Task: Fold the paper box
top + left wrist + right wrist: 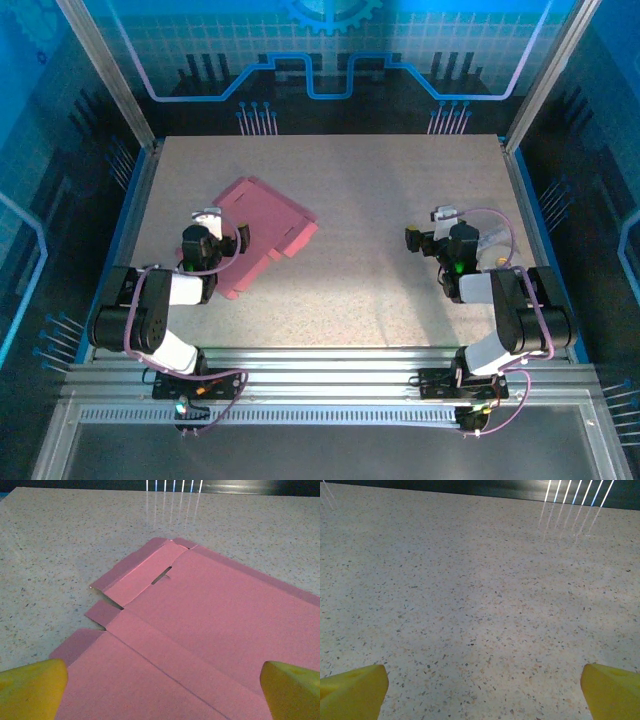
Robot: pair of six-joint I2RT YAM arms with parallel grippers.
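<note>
Table (400, 190): I see a speckled pale surface with both arm bases at its near edge.

Paper box (265, 215): I see it as a flat pink flapped sheet, unfolded, on the left half of the table and skewed to the table edges. In the left wrist view (215, 615) its creases, side flaps and a small slot are plain.

Left arm (150, 315): I have it folded back low, elbow near the base, wrist reaching forward over the near-left part of the sheet.

Right arm (515, 315): same folded pose, wrist over bare table, well apart from the box.

Left gripper (205, 228): jaws spread wide, holding nothing. From the wrist (162, 692) I see its yellow fingertips (32, 687) at either side, above the pink sheet.

Right gripper (437, 232): jaws spread wide, holding nothing. From the wrist (482, 692) its yellow fingertips (610, 690) frame bare tabletop.
</note>
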